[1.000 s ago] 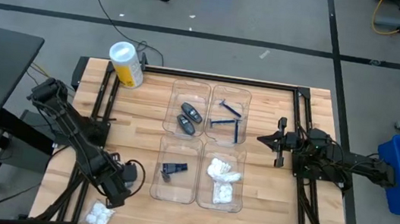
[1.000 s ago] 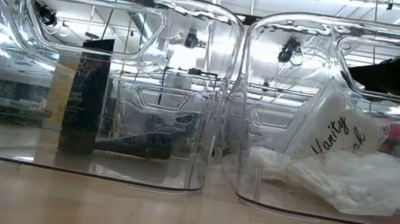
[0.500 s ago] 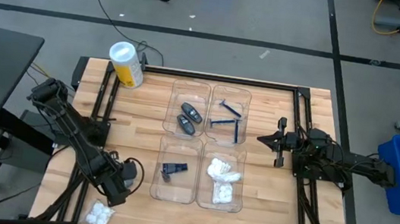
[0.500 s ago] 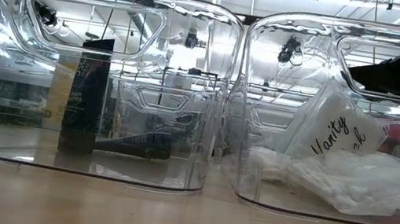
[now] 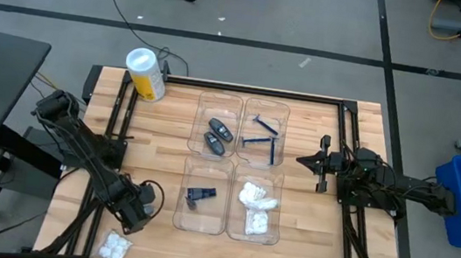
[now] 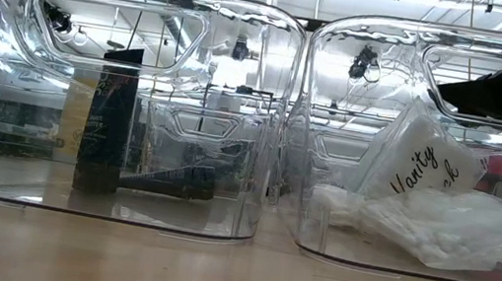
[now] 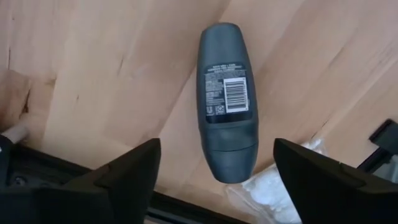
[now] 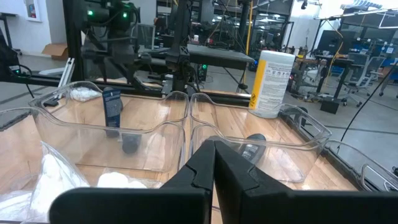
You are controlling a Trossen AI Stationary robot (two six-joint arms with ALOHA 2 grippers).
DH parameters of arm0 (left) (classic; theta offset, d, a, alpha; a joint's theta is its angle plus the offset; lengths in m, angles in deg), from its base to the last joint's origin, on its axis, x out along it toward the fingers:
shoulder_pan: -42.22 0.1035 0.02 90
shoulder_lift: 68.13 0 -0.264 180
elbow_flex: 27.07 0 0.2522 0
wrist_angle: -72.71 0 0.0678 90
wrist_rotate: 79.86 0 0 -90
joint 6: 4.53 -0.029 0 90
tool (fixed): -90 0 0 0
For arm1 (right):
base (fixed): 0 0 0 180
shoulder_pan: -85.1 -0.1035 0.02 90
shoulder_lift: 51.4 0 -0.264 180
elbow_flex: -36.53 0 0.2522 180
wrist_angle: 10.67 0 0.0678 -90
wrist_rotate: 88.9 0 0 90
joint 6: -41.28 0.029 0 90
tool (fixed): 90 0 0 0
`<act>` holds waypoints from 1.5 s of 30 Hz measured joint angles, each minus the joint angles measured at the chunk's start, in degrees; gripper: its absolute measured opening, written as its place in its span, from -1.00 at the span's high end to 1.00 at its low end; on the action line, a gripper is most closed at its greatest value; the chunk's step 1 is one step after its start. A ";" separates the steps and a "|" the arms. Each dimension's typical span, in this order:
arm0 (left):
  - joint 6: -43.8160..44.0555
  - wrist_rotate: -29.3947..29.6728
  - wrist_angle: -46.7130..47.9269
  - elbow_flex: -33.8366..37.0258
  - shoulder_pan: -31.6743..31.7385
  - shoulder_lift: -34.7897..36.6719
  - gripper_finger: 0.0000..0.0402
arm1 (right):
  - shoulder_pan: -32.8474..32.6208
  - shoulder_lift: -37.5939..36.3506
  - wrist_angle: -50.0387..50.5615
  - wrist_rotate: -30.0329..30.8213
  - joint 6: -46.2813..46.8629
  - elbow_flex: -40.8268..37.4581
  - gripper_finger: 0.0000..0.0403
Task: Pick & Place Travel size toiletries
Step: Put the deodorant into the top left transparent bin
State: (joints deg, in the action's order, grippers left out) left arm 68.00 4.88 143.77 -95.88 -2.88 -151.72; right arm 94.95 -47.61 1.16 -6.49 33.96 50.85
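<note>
A dark grey oval tube (image 7: 227, 93) lies flat on the wooden table, label up. My left gripper (image 7: 216, 152) hangs over its cap end, open, with one finger on each side and apart from it. In the high view this gripper (image 5: 130, 214) is at the table's near left and hides the tube. A white crinkly packet (image 5: 116, 245) lies beside it at the near edge. My right gripper (image 5: 301, 161) waits shut at the right of the trays. Two more grey tubes (image 5: 216, 136), blue razors (image 5: 262, 140), a dark piece (image 5: 200, 194) and white packets (image 5: 256, 204) lie in the clear trays.
Four clear plastic trays (image 5: 242, 104) stand together at the table's middle; the low view looks through the two near ones (image 6: 111, 209). A yellow-and-white cylinder (image 5: 145, 73) stands at the far left corner. Bare wood shows left and right of the trays.
My left gripper has drawn back a little from the white packet, toward the table's far edge. The packet stays where it was.
</note>
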 joint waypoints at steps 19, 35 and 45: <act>3.76 -2.07 -11.83 6.44 -2.12 -2.25 -0.65 | -0.02 0.00 0.00 0.01 0.01 -0.02 0.93; 3.06 -4.52 -12.40 6.55 -3.32 -9.38 -0.65 | 0.00 0.00 0.00 0.00 0.00 -0.02 0.93; 2.93 -5.11 -12.45 6.53 -3.45 -9.38 -0.65 | -0.02 0.00 0.00 0.00 0.00 -0.02 0.93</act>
State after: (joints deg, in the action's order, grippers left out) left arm 70.93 -0.23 131.32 -89.35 -6.33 -161.10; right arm 94.93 -47.61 1.16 -6.49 33.96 50.83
